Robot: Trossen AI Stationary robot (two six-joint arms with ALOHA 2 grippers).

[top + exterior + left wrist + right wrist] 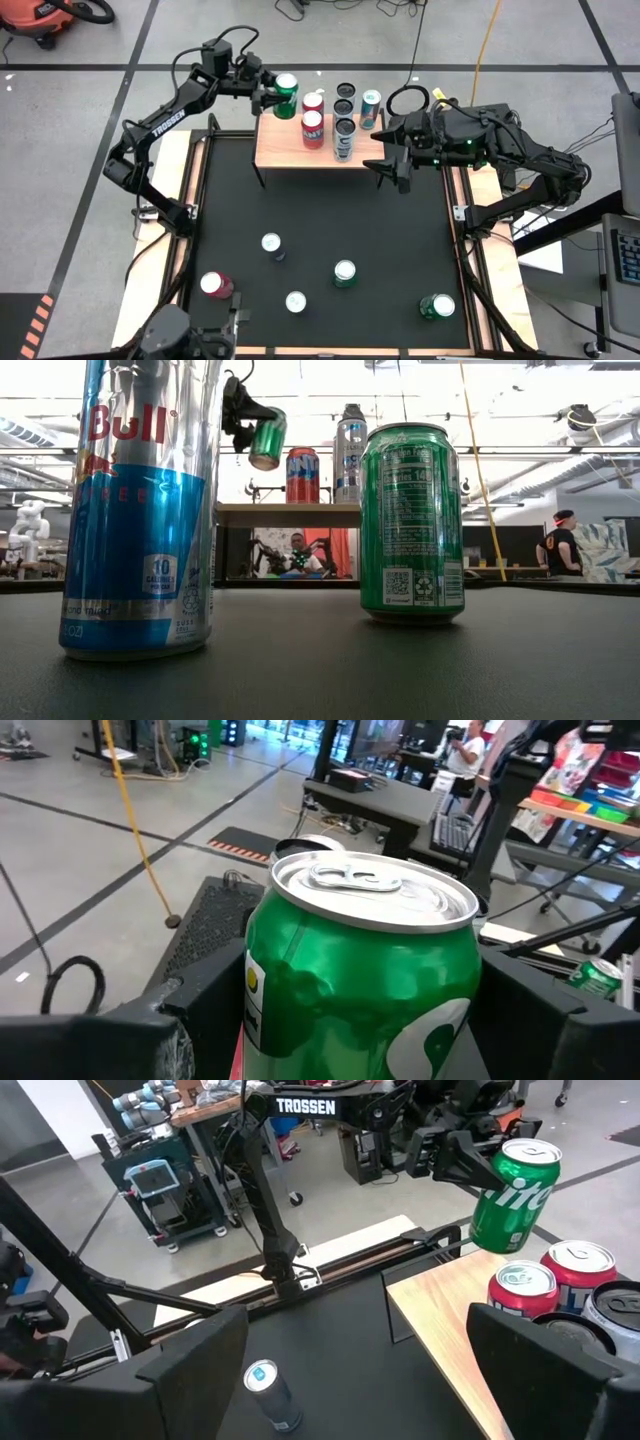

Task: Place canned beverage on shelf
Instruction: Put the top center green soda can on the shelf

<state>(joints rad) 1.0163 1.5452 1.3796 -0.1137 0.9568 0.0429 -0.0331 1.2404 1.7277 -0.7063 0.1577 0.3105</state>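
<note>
Green can [287,94] tilting in left gripper [270,95], clamped above shelf [275,150] corner for placing | right gripper [390,165] waiting open beside shelf, holding nothing

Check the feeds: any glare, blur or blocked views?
Low view: ceiling lights blow out the background, and a blue can and a green can close to the lens hide much of the table. Left wrist view: the held can fills the lower middle of the frame.
</note>
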